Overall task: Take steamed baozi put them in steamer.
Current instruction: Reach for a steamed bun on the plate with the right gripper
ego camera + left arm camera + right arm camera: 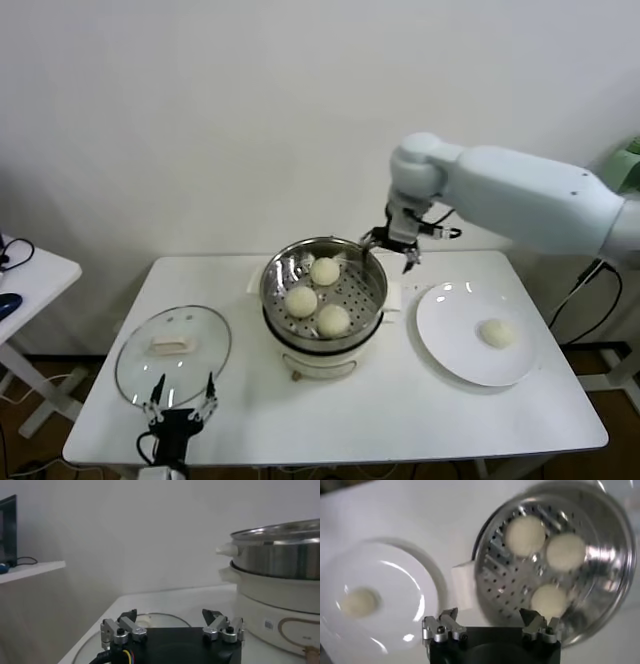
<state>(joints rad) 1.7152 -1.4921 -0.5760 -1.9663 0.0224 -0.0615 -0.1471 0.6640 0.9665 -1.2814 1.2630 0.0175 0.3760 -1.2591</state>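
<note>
- We see a white table bearing everything.
- The steamer sits at the table's centre on its white cooker base; three steamed baozi rest on its perforated floor.
- At three o'clock of it lies a white plate holding the fourth baozi.
- At nine o'clock lies the glass lid.
- Our right gripper hangs at the steamer's one o'clock rim, fingers apart, empty.
- Our left gripper waits at the lid's six o'clock edge, fingers apart.
</note>
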